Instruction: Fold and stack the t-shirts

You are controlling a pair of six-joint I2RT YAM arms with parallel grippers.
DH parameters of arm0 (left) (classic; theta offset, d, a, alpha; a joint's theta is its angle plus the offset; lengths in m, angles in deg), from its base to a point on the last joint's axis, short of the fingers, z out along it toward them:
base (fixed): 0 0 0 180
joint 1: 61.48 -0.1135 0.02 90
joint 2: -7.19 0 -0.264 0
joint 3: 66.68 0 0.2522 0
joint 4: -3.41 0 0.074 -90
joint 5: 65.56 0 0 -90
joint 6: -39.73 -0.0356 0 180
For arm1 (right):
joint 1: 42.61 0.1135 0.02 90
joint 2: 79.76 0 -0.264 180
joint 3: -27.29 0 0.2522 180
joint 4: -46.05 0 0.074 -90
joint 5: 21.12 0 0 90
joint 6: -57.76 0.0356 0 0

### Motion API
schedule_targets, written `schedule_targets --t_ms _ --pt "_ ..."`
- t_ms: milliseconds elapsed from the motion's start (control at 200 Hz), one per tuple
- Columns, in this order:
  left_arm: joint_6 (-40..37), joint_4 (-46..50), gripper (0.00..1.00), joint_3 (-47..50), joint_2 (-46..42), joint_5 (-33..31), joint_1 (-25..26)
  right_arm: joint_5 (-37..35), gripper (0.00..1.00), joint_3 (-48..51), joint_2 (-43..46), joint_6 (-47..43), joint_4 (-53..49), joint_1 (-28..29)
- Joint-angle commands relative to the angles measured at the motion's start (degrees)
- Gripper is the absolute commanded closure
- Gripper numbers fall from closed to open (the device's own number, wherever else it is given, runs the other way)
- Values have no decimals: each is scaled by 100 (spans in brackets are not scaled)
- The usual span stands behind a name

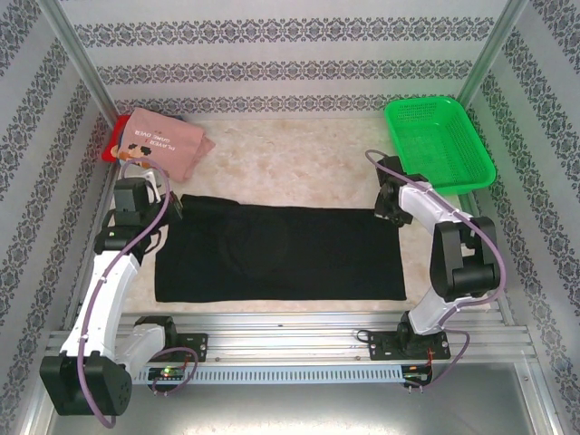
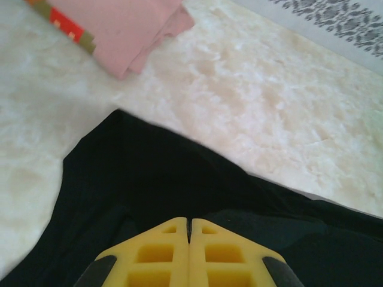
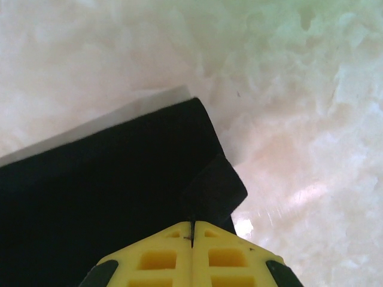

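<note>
The black t-shirt (image 1: 281, 249) lies folded into a long flat rectangle across the middle of the pale table. My left gripper (image 1: 175, 210) sits at its far left corner, jaws shut on the black cloth (image 2: 149, 173), fingertips together (image 2: 188, 224). My right gripper (image 1: 385, 213) is at the far right corner, shut (image 3: 192, 227) on a raised fold of the black shirt (image 3: 108, 179). The folded pink t-shirt (image 1: 163, 140) with white lettering rests at the back left, on top of the red one (image 1: 116, 136), whose edge shows beneath it (image 2: 66, 24).
A green mesh basket (image 1: 426, 100) stands at the back right, just beyond the right arm. Patterned walls close in the table on three sides. Bare pale tabletop (image 1: 299, 163) stretches between the pink shirt and the basket.
</note>
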Motion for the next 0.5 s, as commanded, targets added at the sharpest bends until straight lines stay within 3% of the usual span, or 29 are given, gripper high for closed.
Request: schedule_targets --t_ms 0,495 --pt "400 95 100 270 -275 -405 -74 -47 100 278 239 201 58 96" --pt "992 384 100 1066 -1185 -681 -78 -104 100 1075 648 370 168 243"
